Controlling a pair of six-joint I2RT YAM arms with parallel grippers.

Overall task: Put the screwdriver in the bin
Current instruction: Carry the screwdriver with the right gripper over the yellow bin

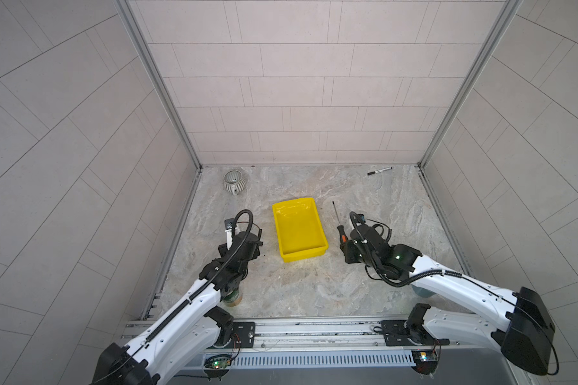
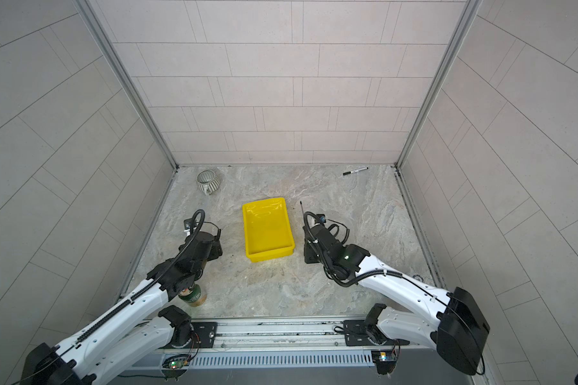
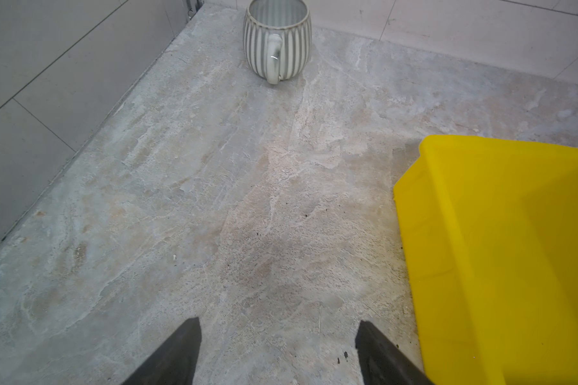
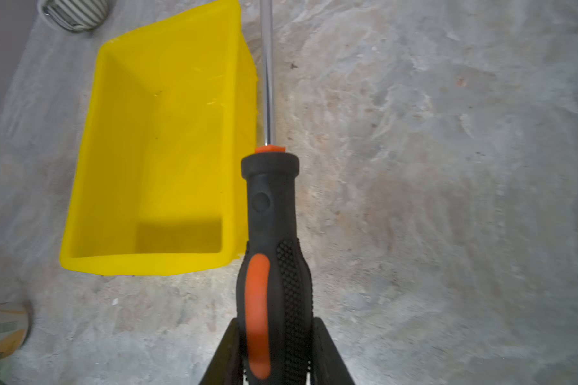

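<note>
Showed, from above, a grey marble table [image 1: 314, 293] walled in pale tile. Set a shallow yellow bin [image 1: 299, 230] near its middle, open side up, glossy inside and empty in both top views and in the right wrist view.

Reached in with two white and black arms, one on each side of the bin. Found the left gripper [image 3: 279, 321] just left of the bin, low over bare table, its jaws apart with nothing between them. Found the right gripper [image 4: 274, 333] just right of the bin, clamped on the rear of the handle of the screwdriver [image 1: 340, 230].

Placed a ribbed grey cup [image 1: 234, 181] beyond the bin and to its left, upright, handle toward the arms; saw nothing in the part of its inside that showed. Stood a green can [image 1: 233, 298] nearer than the bin and to its left, half hidden under the left arm. Glimpsed a blue-grey cup [image 1: 421, 291] nearer and to the right, mostly hidden, contents impossible to tell.

Kept the screwdriver outside the bin, alongside its right wall, thin shaft pointing away from the arms; could not tell whether lifted off the table. Left a thin marker pen [image 1: 379, 171] far beyond the bin, to the right, well apart.
</note>
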